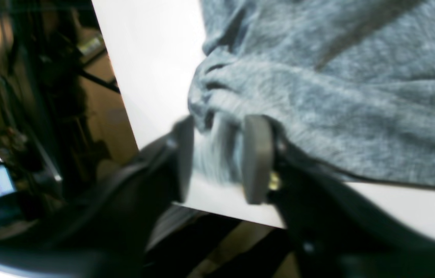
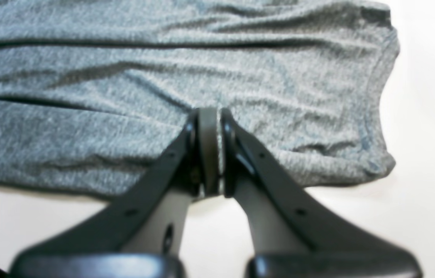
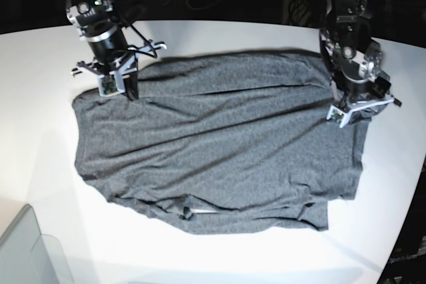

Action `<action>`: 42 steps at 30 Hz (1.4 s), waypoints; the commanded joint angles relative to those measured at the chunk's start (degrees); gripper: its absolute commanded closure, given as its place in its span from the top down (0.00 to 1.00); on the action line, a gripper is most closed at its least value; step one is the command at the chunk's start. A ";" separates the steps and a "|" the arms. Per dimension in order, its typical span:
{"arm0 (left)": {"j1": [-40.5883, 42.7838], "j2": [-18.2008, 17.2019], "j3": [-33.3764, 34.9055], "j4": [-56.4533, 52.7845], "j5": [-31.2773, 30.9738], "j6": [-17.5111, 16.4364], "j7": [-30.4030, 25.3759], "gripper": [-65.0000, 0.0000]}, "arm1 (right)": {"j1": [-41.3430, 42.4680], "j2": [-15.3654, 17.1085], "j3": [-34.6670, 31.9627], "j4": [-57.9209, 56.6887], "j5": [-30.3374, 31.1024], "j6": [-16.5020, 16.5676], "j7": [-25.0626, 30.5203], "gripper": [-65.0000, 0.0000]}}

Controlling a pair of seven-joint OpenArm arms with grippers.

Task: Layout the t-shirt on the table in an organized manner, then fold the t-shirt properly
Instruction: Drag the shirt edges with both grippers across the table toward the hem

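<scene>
Grey heathered knit, the wrinkly plain t-shirt (image 3: 219, 141) is lying spread across the big smooth white table (image 3: 40, 164), its body mostly flat with long creases running across it. My right gripper (image 2: 209, 150) is hovering above the shirt's edge, jaws pressed tight together on nothing, near the table's far rim. My left gripper (image 1: 217, 158) is standing with jaws parted at the opposite edge; a bunched fold of shirt is sitting between the pads (image 1: 256, 158), though blur is hiding whether they are touching it.
</scene>
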 commanded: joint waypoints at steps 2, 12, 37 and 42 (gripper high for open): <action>-0.52 -0.51 0.92 2.37 1.22 0.46 -0.59 0.50 | 0.06 0.14 0.13 0.87 0.26 0.15 1.36 0.00; -0.69 -1.04 0.83 0.88 0.96 0.37 -1.21 0.53 | 0.85 0.14 -0.05 0.87 0.35 0.15 1.36 0.00; -27.59 1.16 0.74 -46.24 -6.69 0.99 -14.04 0.53 | 19.49 3.66 -0.23 -28.94 0.35 0.24 1.80 0.00; -28.30 1.33 -1.72 -45.19 -6.69 0.99 -13.78 0.54 | 22.39 5.15 3.73 -35.09 0.35 0.24 1.88 0.00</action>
